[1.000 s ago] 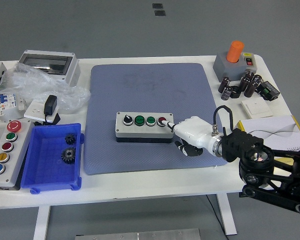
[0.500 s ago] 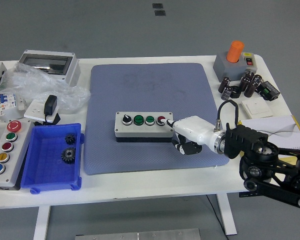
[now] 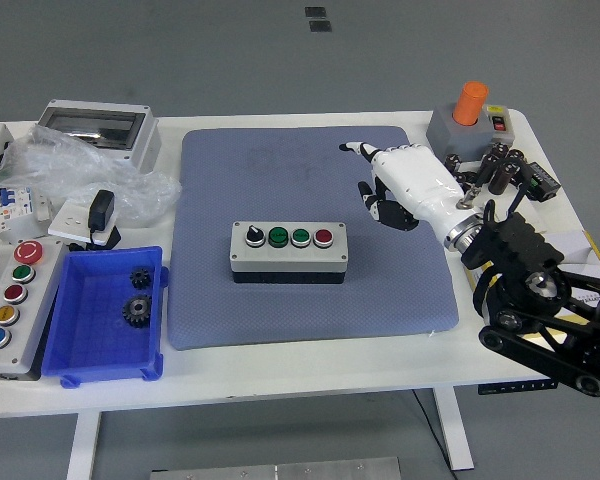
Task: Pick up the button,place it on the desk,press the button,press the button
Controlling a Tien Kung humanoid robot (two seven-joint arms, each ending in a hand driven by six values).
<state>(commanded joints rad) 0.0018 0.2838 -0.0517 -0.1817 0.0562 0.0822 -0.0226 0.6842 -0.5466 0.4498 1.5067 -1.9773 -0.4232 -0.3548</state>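
Note:
A grey button box (image 3: 288, 252) lies on the blue mat (image 3: 305, 190), with a black selector, two green buttons and a red button (image 3: 323, 237) in a row on top. My right hand (image 3: 385, 185) hovers above the mat up and to the right of the box, well apart from it. Its index finger (image 3: 357, 149) points out to the left while the other fingers are curled under. It holds nothing. The left arm does not show.
A blue bin (image 3: 100, 345) with two gears and a second button box (image 3: 10, 300) sit at the left. A grey base with an orange cylinder (image 3: 468, 118), dark capacitors (image 3: 480, 172) and a white switch lie at the back right.
My right hand has lifted off the red button and swung up and to the right, away from the box. The box has not moved.

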